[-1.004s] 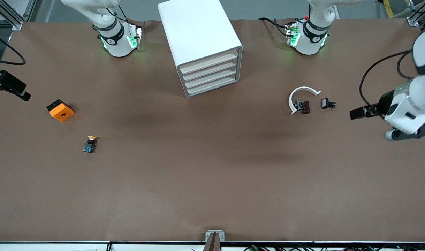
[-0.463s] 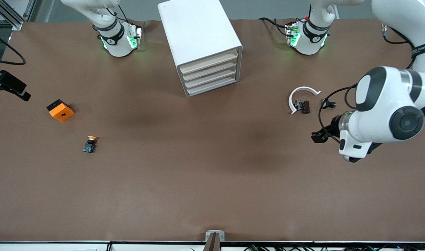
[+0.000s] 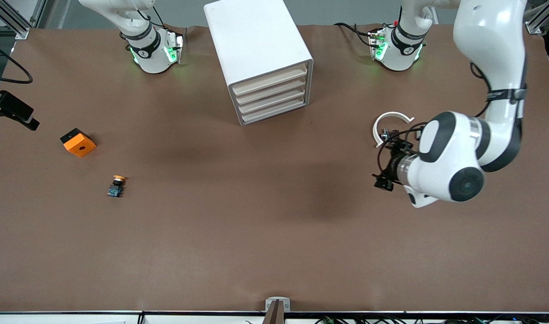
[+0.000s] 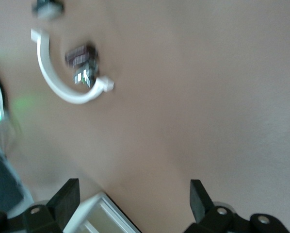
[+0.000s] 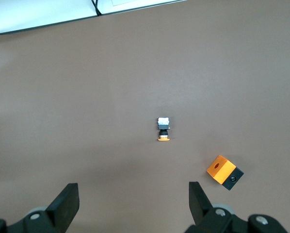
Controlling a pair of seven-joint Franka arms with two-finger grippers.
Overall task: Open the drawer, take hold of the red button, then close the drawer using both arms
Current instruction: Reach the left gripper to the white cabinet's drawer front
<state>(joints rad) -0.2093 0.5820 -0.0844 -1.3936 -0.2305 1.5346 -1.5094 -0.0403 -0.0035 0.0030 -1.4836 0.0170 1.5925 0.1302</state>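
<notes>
The white drawer cabinet (image 3: 260,58) stands at the table's back middle, between the two arm bases, with all its drawers shut. One corner of it shows in the left wrist view (image 4: 99,216). The red-capped button is hidden. My left gripper (image 3: 384,180) is open and empty over bare table beside a white arc piece (image 3: 387,121). In the left wrist view (image 4: 133,201) its fingers stand wide apart. My right gripper (image 3: 26,119) waits at the right arm's end of the table. In the right wrist view (image 5: 133,201) it is open and empty.
An orange-yellow-capped button (image 3: 116,185) and an orange cube (image 3: 78,142) lie toward the right arm's end; both show in the right wrist view, button (image 5: 163,130) and cube (image 5: 224,171). A small brown part (image 4: 82,56) lies inside the white arc (image 4: 57,82).
The left arm has swung in from its end of the table toward the middle, and its gripper now hangs by the white arc. The right arm has not moved.
</notes>
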